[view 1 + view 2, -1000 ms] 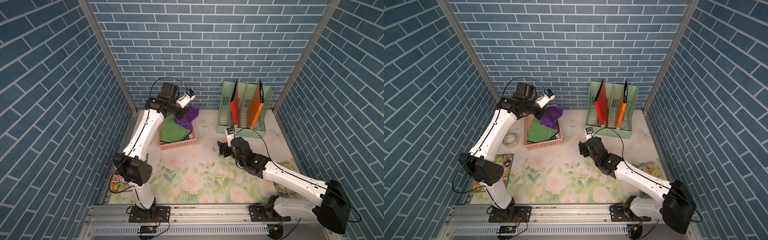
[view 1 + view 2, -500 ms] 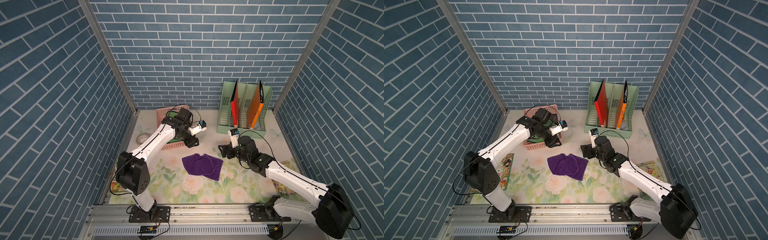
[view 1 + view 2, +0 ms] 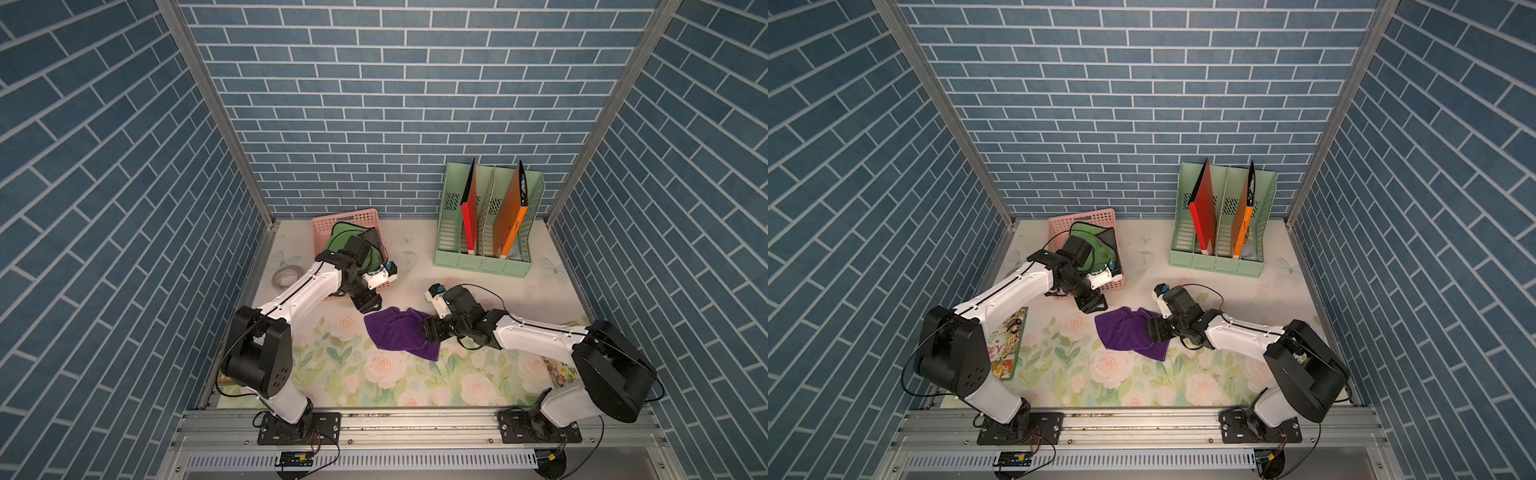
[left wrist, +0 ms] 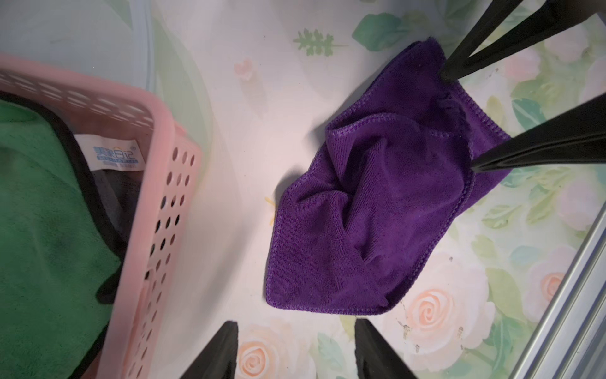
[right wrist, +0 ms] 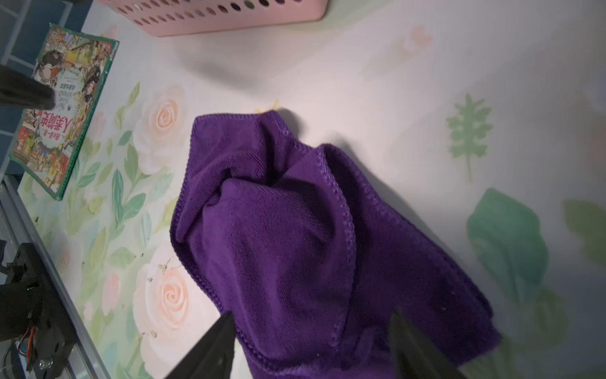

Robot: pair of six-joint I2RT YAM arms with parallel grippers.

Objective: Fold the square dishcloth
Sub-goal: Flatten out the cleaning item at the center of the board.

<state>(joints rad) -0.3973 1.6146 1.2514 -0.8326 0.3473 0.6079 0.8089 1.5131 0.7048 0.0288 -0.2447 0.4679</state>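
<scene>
On the flowered worktop (image 3: 415, 266) lies the crumpled purple dishcloth (image 3: 392, 334); the right jaws stand open, tips set on one edge; the left jaws hang open, empty, just beside the opposite corner.

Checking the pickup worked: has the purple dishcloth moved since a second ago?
Yes. The purple dishcloth hung over the pink basket; now it lies crumpled on the mat in front of it, toward the robot.

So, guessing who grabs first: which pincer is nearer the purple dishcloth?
Right. The right pincer is over the purple dishcloth, open jaws straddling its edge. The left pincer hangs open just off the corner nearest the pink basket, not touching.
</scene>
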